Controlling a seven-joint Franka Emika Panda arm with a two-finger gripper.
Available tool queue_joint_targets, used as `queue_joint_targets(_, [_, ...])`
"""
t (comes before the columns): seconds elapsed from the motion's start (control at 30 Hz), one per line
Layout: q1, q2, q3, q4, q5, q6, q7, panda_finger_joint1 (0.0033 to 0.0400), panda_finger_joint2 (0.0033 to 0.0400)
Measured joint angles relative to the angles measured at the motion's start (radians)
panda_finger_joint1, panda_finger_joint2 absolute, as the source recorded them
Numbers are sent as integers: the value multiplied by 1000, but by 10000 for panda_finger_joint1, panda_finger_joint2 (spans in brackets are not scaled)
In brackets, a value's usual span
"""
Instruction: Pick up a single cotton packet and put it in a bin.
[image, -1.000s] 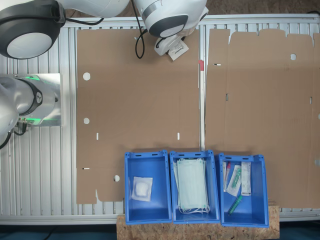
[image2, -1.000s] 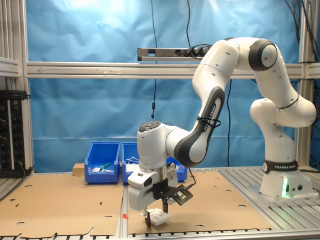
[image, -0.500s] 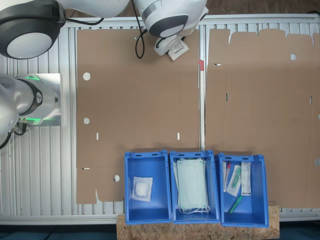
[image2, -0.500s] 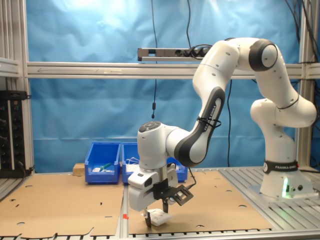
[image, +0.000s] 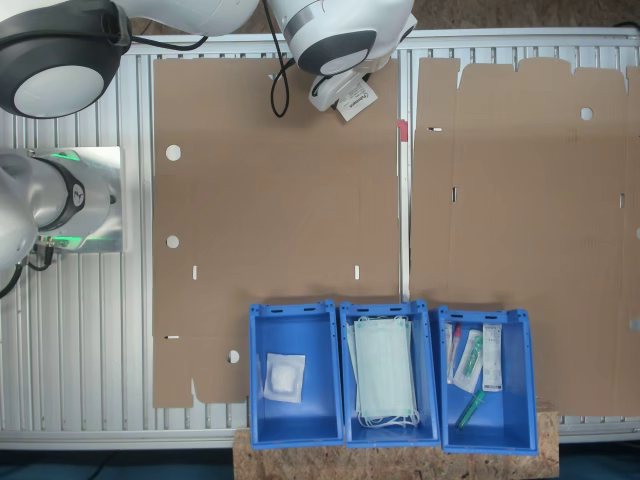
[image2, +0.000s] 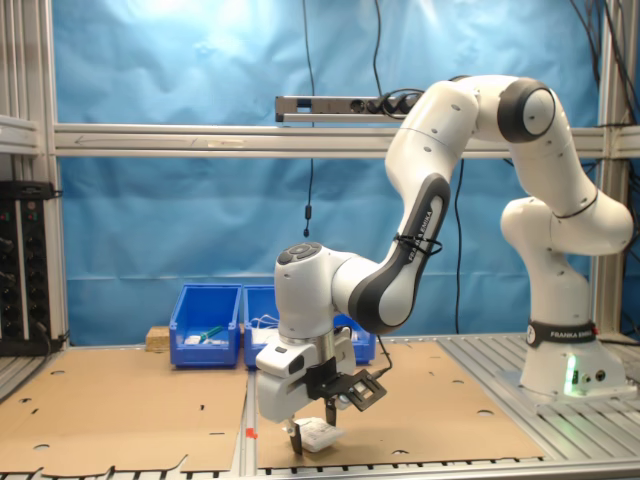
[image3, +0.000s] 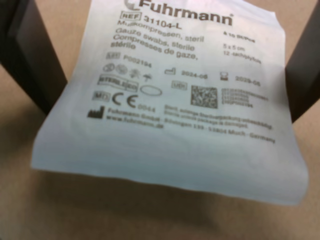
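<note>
A small white cotton packet (image3: 175, 100) with fine dark print sits between my gripper's (image3: 172, 107) two dark fingers (image3: 30, 55), which are wide open at its edges. It lies on the brown cardboard and casts a shadow there. In the first exterior view the cotton packet (image: 356, 100) pokes out from under the arm's white wrist, at the end of the table far from the bins. The second exterior view has the gripper (image2: 312, 438) low over the cardboard near the table's front edge, with the cotton packet (image2: 320, 435) between its fingers.
Three blue bins stand in a row: one (image: 262, 400) holds a plain white packet, the middle one (image: 346, 400) pale green face masks, and the third (image: 525, 400) several small items. Two cardboard sheets (image: 280, 220) cover the table. The arm's base (image2: 565, 365) stands at the second exterior view's right.
</note>
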Motion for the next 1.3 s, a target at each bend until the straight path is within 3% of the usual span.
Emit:
queue_joint_targets(0.53, [0, 0, 0, 0, 0, 0, 0, 400, 400])
queue_joint_targets(0.57, [0, 0, 0, 0, 0, 0, 0, 346, 346])
queue_joint_targets(0.63, [0, 0, 0, 0, 0, 0, 0, 346, 346])
queue_joint_targets(0.67, [0, 0, 0, 0, 0, 0, 0, 263, 263])
queue_joint_targets(0.97, [0, 0, 0, 0, 0, 0, 0, 263, 263])
queue_joint_targets(1.0, [0, 0, 0, 0, 0, 0, 0, 75, 75])
queue_joint_targets(1.3, [0, 0, 0, 0, 0, 0, 0, 75, 75])
